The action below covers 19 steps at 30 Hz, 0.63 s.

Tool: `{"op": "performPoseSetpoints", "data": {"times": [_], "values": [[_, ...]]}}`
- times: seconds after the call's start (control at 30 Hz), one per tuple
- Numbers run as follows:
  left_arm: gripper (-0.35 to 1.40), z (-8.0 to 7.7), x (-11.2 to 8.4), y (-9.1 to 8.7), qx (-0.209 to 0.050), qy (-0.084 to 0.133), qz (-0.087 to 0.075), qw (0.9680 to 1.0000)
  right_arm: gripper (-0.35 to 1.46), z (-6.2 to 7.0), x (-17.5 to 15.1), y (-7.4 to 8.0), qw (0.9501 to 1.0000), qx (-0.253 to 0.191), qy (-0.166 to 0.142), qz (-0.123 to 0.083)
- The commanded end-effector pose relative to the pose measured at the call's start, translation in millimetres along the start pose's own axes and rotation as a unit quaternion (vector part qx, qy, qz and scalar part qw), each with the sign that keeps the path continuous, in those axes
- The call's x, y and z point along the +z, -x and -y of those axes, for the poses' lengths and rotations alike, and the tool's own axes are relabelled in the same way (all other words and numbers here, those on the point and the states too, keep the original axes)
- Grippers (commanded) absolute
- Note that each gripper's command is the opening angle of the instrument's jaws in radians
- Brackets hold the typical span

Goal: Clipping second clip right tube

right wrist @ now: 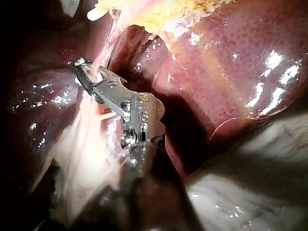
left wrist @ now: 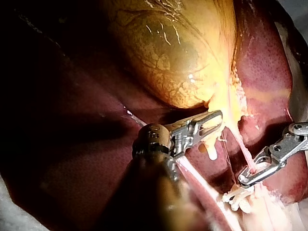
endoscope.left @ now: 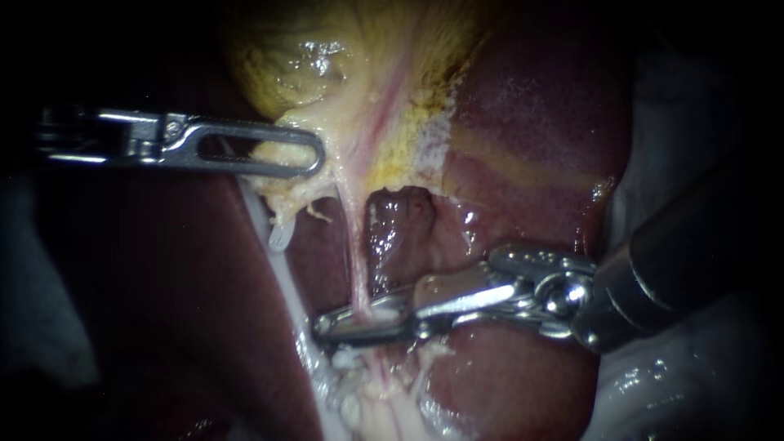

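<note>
Pink and thread-thin, the right tube [endoscope.left: 356, 261] runs down from the yellow gallbladder [endoscope.left: 286, 57] towards the near side. It lies over the dark red liver [endoscope.left: 531, 122]. My right instrument [endoscope.left: 327, 327] reaches in from the right and crosses this tube low down, near the frayed pale tissue at its near end. The jaws stand narrow, their tips almost meeting on the tube's left side. The tube passes between them and is pinched from both sides. The left wrist view shows the same: the pink strand enters the slim loop of the jaws and comes out below.

To the left of it, a thicker white band [endoscope.left: 282, 269] slants down along the liver's edge, well clear of those jaws.

Farther off and to the left, my left instrument [endoscope.left: 306, 155] comes in level from the left. Its slotted jaws are closed on the pale lower edge of the gallbladder, where the right tube begins. It is well apart from the right instrument.
</note>
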Motion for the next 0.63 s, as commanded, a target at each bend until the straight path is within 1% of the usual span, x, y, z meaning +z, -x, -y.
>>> {"op": "performPoseSetpoints", "data": {"times": [0.03,0.33,0.63], "values": [[-0.35,0.0,0.0,0.0,0.000,0.000,0.000,1.0000,-0.35,0.1,0.0,0.0,1.0000,0.002,0.001,0.004],[-0.35,0.0,0.0,0.0,0.000,0.000,0.000,1.0000,-0.35,0.2,0.0,0.0,1.0000,0.001,0.000,0.010],[-0.35,-0.1,0.0,0.0,0.000,0.000,0.000,1.0000,-0.35,0.3,0.0,0.1,0.9999,0.001,-0.001,0.010]]}}
